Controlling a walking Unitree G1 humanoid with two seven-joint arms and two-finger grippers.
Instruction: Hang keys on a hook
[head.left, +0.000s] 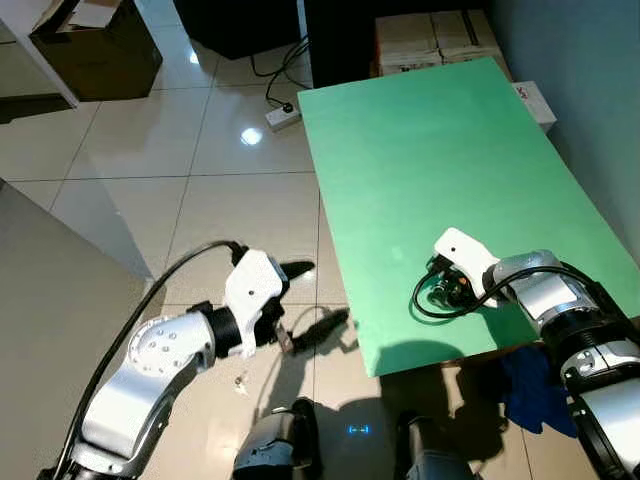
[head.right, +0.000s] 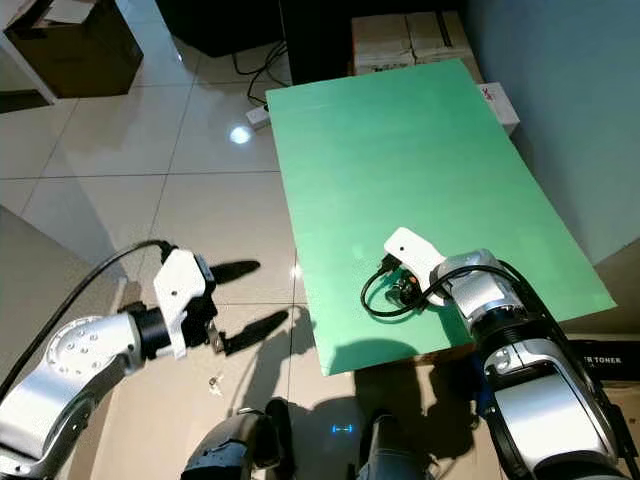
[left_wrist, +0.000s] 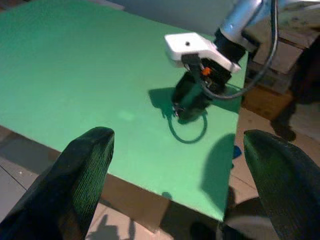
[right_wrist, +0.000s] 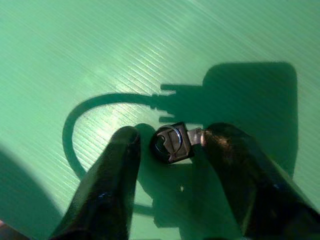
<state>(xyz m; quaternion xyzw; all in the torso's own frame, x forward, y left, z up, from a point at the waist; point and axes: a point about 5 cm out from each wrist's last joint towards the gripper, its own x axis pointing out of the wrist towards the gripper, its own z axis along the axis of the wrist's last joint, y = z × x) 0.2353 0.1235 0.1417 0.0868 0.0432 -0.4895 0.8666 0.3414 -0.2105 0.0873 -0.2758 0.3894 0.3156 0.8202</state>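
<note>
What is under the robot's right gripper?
A dark key lies on the green board, between the right gripper's open fingers. The key's blade end is hidden behind one finger.

We see bright light from above, with glare on the floor tiles (head.left: 250, 136). Hard shadows fall on the green board (head.left: 440, 200). Our wrist views look slightly soft.

background items, non-task

pale glossy tiled floor (head.left: 180, 130), glare spot near a white power strip (head.left: 283, 116) with black cables (head.left: 285, 65) trailing back. brown open cardboard box (head.left: 95, 45) far left. stacked cardboard boxes (head.left: 435, 40) beyond green board's far edge. blue cloth (head.left: 535, 390) on floor, right.
</note>
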